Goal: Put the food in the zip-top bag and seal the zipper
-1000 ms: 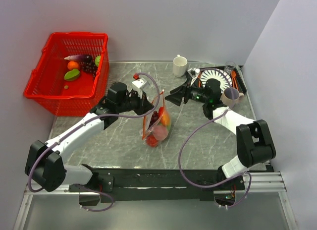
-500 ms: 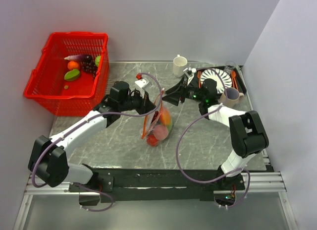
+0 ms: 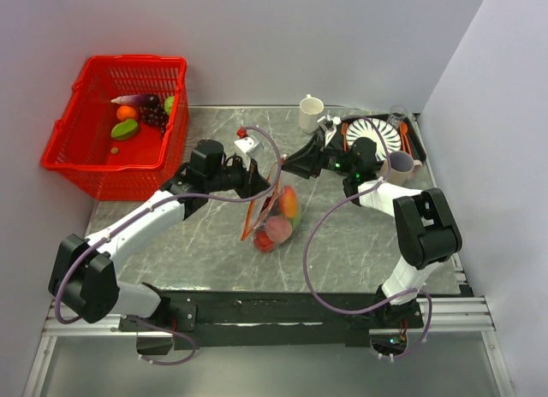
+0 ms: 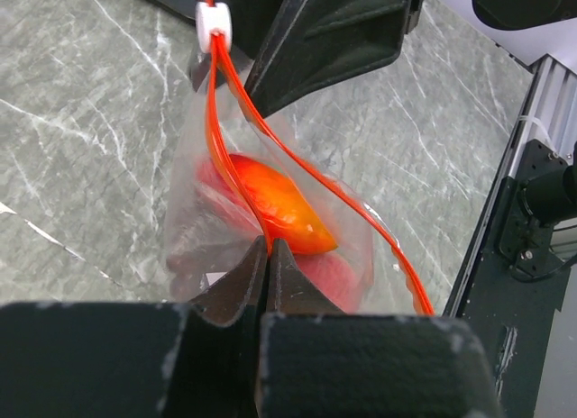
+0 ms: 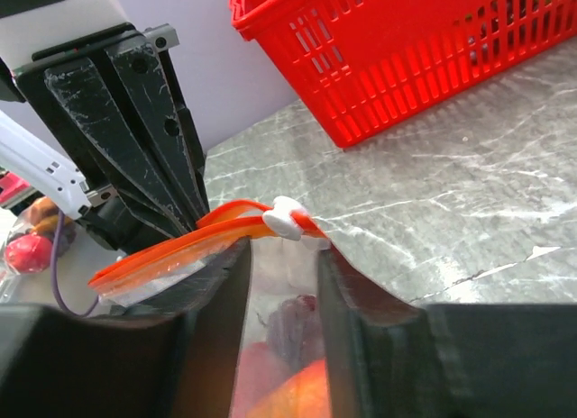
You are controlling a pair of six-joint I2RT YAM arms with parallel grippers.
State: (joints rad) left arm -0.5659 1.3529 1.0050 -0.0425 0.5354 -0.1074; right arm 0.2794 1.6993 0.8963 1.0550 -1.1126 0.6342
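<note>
Top external view: a red basket [image 3: 103, 179] holding fruit stands at the table's far left corner. A white mug [image 3: 311, 113], a plate [image 3: 370, 130] and a mauve cup [image 3: 398, 168] crowd the far right, close around the right arm. Between the two arms, mid-table, the zip-top bag [image 3: 276, 219] stands upright with orange and red food inside.

The left gripper [image 4: 268, 256], reaching in low from the left, is clamped on the zipper [image 4: 236, 130] partway along the bag's mouth. The right gripper [image 5: 284, 256] comes from the opposite side, stretched level over the table. Its jaws are apart and straddle the bag's top just beneath the white slider [image 5: 287, 218] at the strip's end; whether they touch the plastic cannot be told. Between slider and pinch the two orange strips bow apart.

Grey marbled table [image 3: 342, 243], plain pale walls [image 3: 300, 38] on three sides.
</note>
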